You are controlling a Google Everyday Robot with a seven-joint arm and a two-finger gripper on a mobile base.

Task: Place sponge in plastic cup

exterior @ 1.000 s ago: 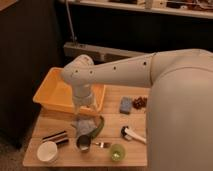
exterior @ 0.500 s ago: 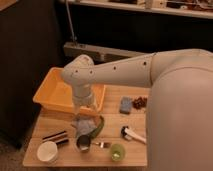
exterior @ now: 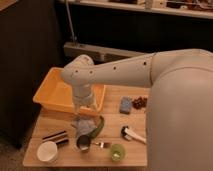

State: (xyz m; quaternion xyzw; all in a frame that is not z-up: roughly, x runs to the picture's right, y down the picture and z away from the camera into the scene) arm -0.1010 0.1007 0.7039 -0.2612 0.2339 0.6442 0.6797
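A blue sponge (exterior: 126,105) lies on the wooden table (exterior: 55,121), right of the middle. A small green plastic cup (exterior: 117,151) stands near the front edge, and a white cup (exterior: 47,151) stands at the front left. My gripper (exterior: 85,106) hangs below the white wrist at the table's middle, left of the sponge and apart from it. It is well above a crumpled grey-green bag (exterior: 88,125).
A yellow bin (exterior: 55,97) sits at the back left, right behind the gripper. A metal cup (exterior: 83,143) stands in front of the bag. A dark bar (exterior: 56,136) lies front left, a white-handled brush (exterior: 132,134) right, and dark red fruit (exterior: 139,102) beside the sponge.
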